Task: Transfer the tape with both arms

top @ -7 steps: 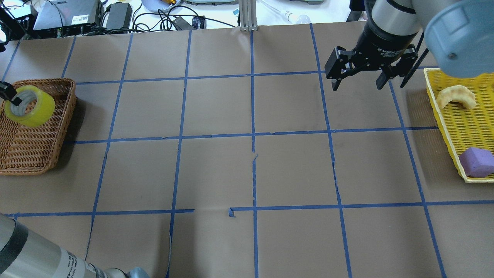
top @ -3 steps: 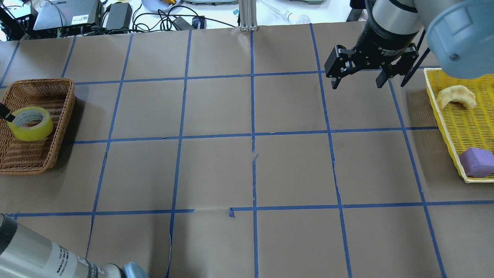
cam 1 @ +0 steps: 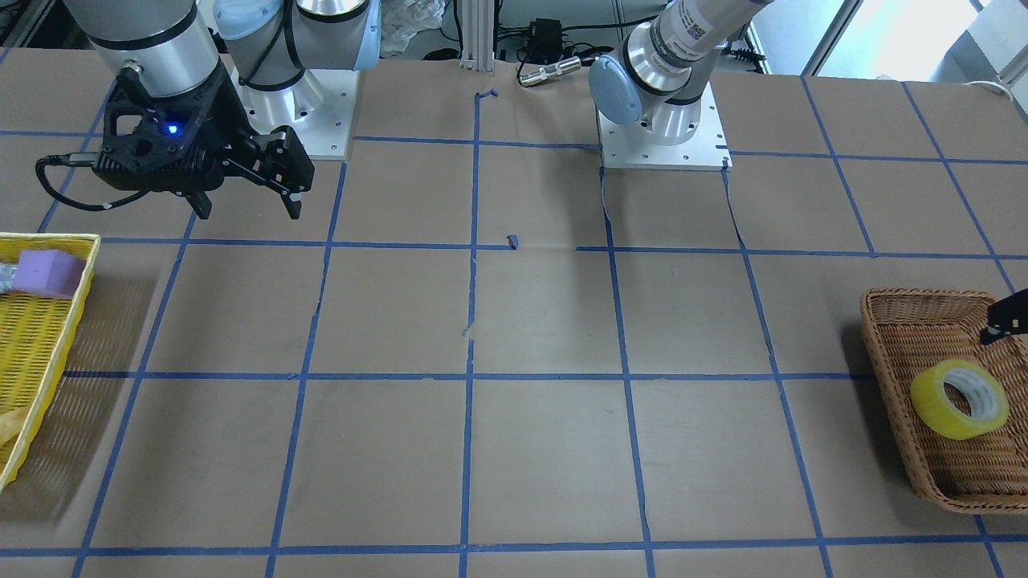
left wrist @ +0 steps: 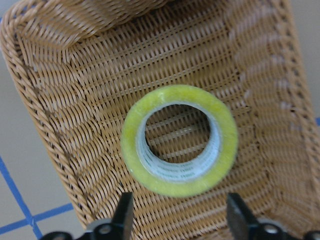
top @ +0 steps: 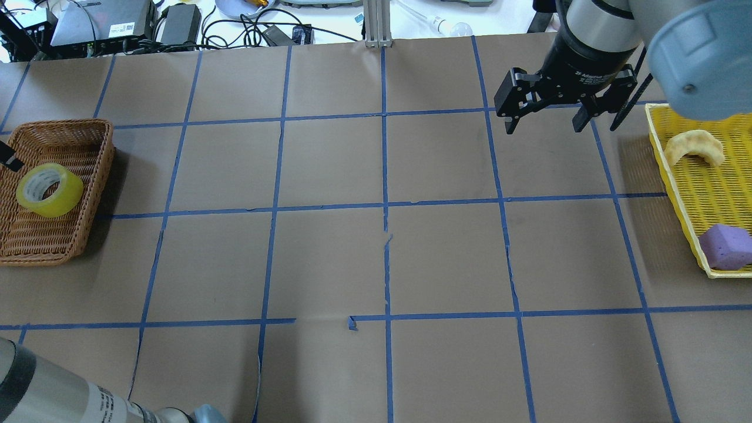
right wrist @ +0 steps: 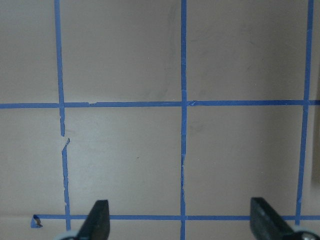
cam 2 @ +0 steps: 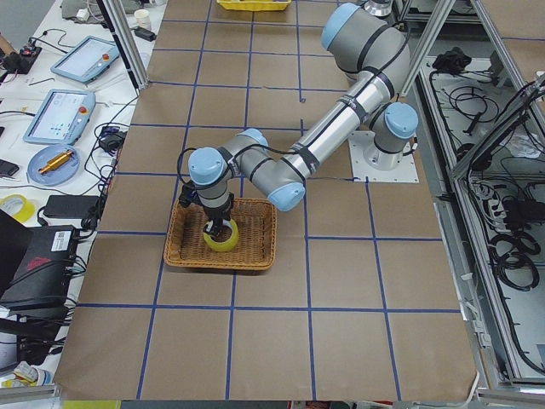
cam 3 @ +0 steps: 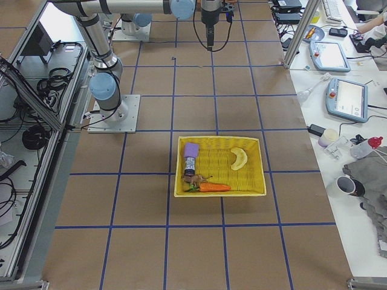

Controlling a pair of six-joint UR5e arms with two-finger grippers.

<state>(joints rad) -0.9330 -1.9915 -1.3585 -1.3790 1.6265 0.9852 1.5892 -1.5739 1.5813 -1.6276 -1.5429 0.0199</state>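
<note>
The yellow tape roll (top: 50,190) lies in the wicker basket (top: 88,126) at the table's left end, its whitish core facing up. It also shows in the front view (cam 1: 960,399) and the left side view (cam 2: 223,239). In the left wrist view the tape (left wrist: 179,140) lies on the basket floor (left wrist: 50,125) beyond my left gripper (left wrist: 178,210), which is open and free of it. Only one black fingertip (top: 7,158) shows overhead. My right gripper (top: 545,123) is open and empty above the table at the far right, also seen in the front view (cam 1: 247,209).
A yellow mesh tray (top: 675,188) at the right edge holds a purple foam block (top: 725,247) and a curved pale piece (top: 693,147). Blue tape lines grid the brown table. Cables and devices lie beyond the far edge.
The tape was held above the basket by my left gripper; it has been let go and now lies in the basket. The right gripper has not moved.
</note>
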